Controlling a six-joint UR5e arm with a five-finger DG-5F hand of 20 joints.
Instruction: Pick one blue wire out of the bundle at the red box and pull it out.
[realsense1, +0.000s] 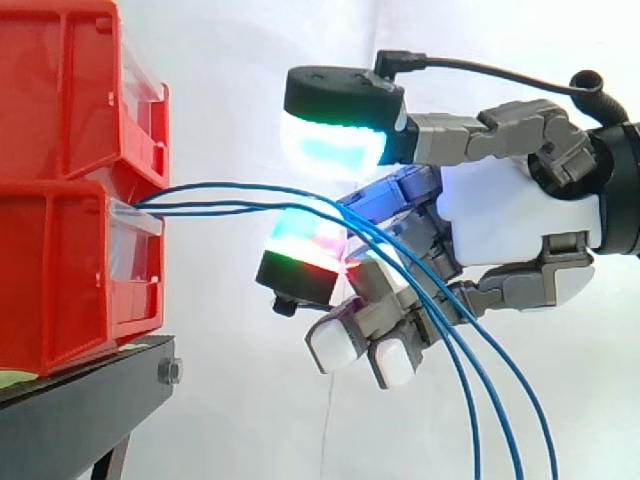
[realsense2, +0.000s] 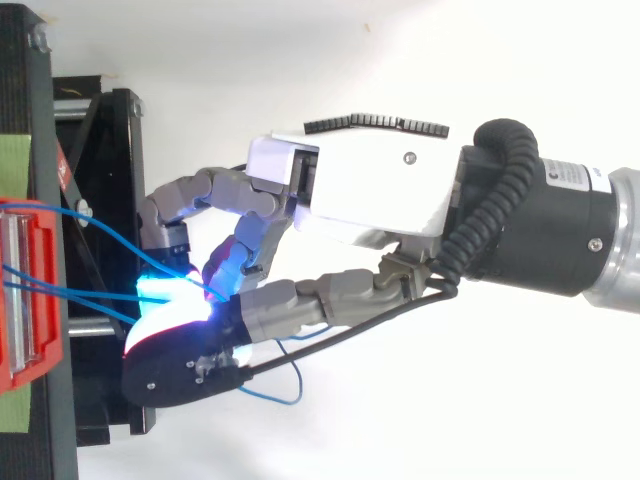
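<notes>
From my station I count two red bins (realsense1: 60, 280), one stacked on the other on the black stand (realsense1: 80, 410), just beyond the tips of the fingers (realsense1: 470, 135). Each bin has a clear strip (realsense1: 135, 215) across its front, and I can read no writing on either strip.

I count three blue wires (realsense1: 215, 185). They leave the front of the lower bin and run nearly level to the fingers. Between the bin and the fingertips they fan slightly apart, and they come together again at the glowing pads (realsense2: 165, 290). On the palm side of the fingers they curve gently and hang down below the hand (realsense1: 520, 215), three separate strands side by side.

The fingers are curled in around the wires. One pad lit cyan and green (realsense1: 330, 145) stands above the wires, well apart from them. A second pad lit green, cyan and red (realsense1: 300, 245) sits right under them, and a finger lit purple (realsense1: 400, 190) comes down onto them from above. Two more pads, plain white (realsense1: 335, 345), are tucked in below. I cannot tell whether the pinch has one wire or all three.

Behind everything hangs the white curtain (realsense1: 230, 60).
</notes>
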